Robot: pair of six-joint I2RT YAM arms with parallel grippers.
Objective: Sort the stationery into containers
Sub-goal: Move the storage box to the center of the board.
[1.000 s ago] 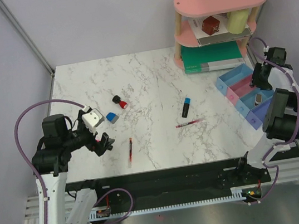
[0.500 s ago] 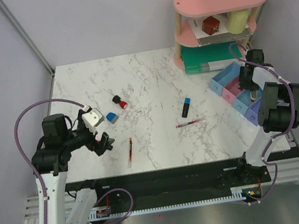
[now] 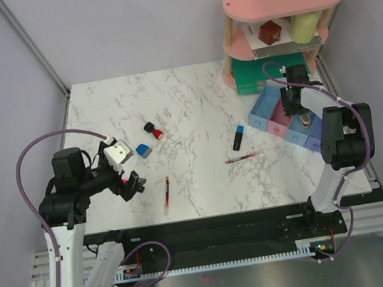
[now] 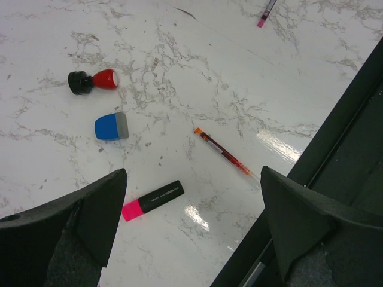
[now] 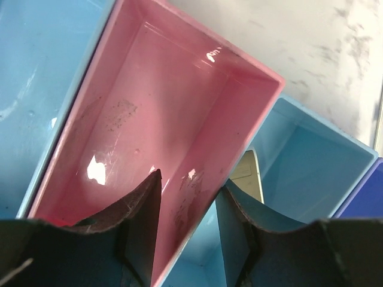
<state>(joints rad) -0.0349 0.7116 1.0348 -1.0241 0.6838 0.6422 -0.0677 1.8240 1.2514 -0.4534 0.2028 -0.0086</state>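
Nearest you on the left, your left end effector (image 4: pixel 192 174) hangs wide open over the white marble counter (image 3: pixel 193 107). The pink-capped black marker (image 4: pixel 152 200) and thin red pen (image 4: pixel 224 156) lie right below it, so either looks like the next pick. Far right, your right end effector (image 5: pixel 188 182) clamps a wall of the row of four joined plastic bins (image 3: pixel 264 109), seemingly positioning it, and needs to let go of it first

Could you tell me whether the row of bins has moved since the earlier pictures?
Yes. The row of bins has slid left; its blue end now lies by the green box's left end.
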